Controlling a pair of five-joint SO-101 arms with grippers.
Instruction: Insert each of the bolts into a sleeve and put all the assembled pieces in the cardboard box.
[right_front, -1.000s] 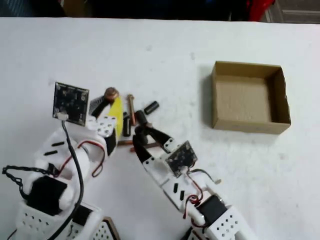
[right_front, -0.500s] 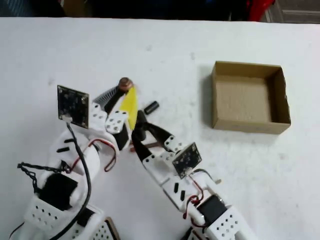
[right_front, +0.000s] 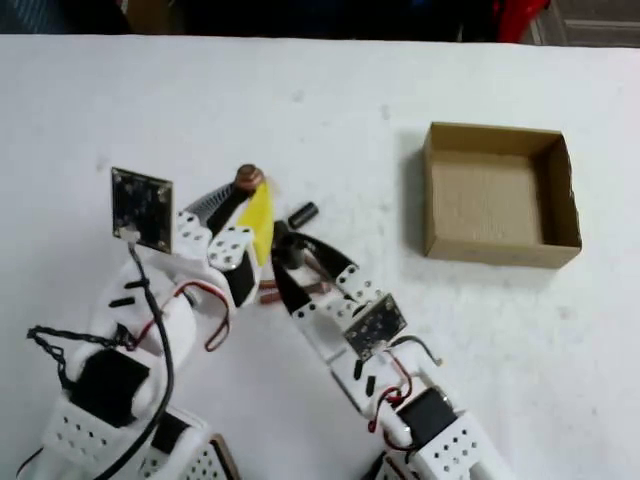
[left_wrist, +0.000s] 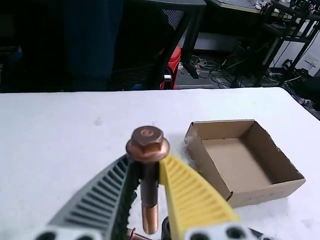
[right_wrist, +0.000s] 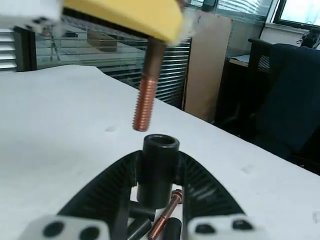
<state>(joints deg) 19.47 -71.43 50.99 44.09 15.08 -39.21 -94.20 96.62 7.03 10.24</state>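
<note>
Left gripper (left_wrist: 147, 164) clamped the copper flanged bolt (left_wrist: 149, 200); right gripper (right_wrist: 160, 160), the black tubular sleeve (right_wrist: 158, 180); the seemingly off-centre tip might jam.

Left gripper (right_front: 250, 190), clamped on bolt (right_front: 249, 177): carried away from its former spot toward the table's far edge and right edge, then back a little toward the near edge.
Right gripper (right_front: 292, 252), clamped on sleeve (right_wrist: 158, 167): swung in toward the left gripper, its wrist drawn nearer the near edge. The sleeve mouth is now just under the bolt's threaded tip, apart from it.
</note>
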